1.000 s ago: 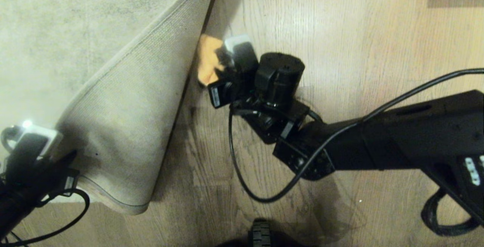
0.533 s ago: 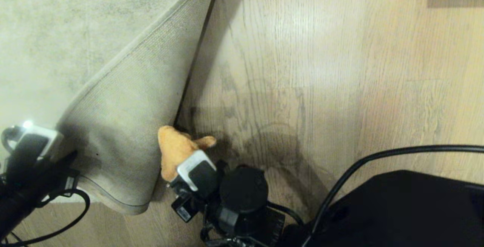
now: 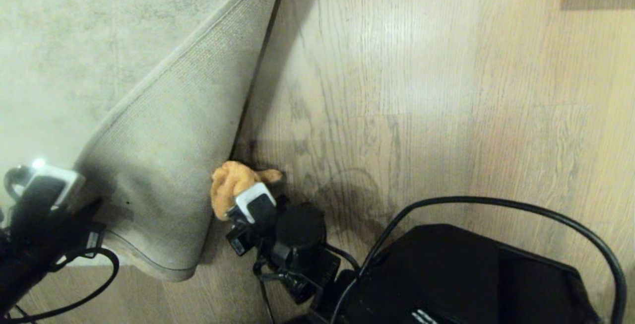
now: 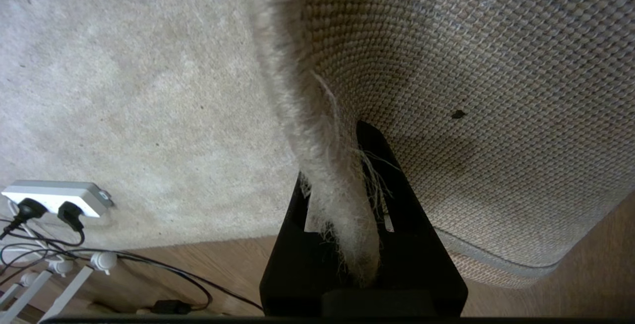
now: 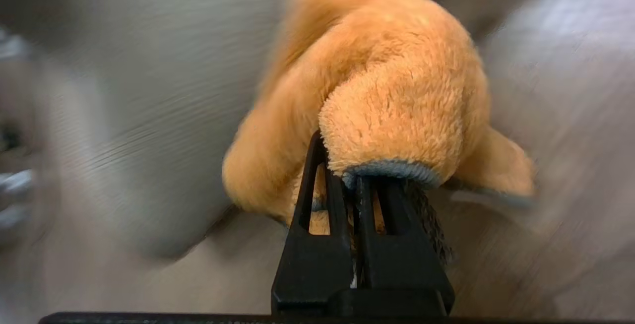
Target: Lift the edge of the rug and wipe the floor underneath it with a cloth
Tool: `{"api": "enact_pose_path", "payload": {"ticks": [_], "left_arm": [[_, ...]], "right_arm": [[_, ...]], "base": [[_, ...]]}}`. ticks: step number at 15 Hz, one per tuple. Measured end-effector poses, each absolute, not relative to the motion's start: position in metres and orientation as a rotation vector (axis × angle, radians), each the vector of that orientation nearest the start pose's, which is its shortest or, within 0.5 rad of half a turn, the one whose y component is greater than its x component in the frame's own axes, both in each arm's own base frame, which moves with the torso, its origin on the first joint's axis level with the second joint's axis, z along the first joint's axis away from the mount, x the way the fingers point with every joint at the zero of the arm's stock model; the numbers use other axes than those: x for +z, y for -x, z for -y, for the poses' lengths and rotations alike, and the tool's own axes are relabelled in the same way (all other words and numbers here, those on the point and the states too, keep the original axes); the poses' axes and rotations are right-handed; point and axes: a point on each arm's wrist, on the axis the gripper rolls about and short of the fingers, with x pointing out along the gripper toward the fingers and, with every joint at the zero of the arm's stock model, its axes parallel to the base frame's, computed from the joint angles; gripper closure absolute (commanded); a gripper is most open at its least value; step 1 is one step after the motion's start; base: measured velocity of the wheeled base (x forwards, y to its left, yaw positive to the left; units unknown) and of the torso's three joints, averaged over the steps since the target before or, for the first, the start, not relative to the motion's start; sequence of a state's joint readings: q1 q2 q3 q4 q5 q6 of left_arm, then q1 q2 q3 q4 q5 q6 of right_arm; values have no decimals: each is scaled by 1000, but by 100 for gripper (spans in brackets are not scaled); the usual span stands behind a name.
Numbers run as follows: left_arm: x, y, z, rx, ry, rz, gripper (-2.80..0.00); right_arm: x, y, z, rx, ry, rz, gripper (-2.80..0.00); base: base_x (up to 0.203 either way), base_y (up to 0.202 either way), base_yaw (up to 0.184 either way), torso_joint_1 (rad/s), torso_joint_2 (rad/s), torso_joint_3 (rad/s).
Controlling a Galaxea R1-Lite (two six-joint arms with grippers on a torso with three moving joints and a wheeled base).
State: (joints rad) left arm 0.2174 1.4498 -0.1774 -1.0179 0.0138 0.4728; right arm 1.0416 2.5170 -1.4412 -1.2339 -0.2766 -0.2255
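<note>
Starting outward again after dragging the cloth (image 3: 229, 186) back toward my base, my right end effector (image 3: 237, 206) now sits low beside the near part of the folded-up rug, where a second ago it was far out along the fold line, farther from me. In that second it has swept the length of the exposed strip, and over the last half second it has barely shifted, so I judge the new stroke is still close to its near end. It is clenched on the cloth: in the right wrist view the fluffy orange wad bulges just beyond the closed tips and its grey hem is pinched between them. The cloth lies just ahead of the end effector, pressed to the floor (image 3: 407, 115) and touching the crease where the lifted rug meets it. My left end effector (image 4: 342, 185) has not moved; it stays shut on the rug edge (image 4: 317, 130), holding the flap up so the ribbed underside (image 3: 168, 155) faces me, off to the side of the wiping end effector. The floor beyond the cloth shows dull smears, so I judge another pass is worth making before lowering the rug.
</note>
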Motion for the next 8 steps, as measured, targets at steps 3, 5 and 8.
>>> {"api": "enact_pose_path", "payload": {"ticks": [3,5,8], "left_arm": [[126,-182,-41,162,-443,-312,0],[125,-182,-40,162,-442,-313,0],[125,-182,-40,161,-443,-314,0]], "right_arm": [[89,-302,-408,653,102,242,0],[102,-332,-394,606,95,265,0],[135,-362,-377,541,77,311,0]], "base": [[0,0,0,0,0,0],[0,0,0,0,0,0],[0,0,0,0,0,0]]}}
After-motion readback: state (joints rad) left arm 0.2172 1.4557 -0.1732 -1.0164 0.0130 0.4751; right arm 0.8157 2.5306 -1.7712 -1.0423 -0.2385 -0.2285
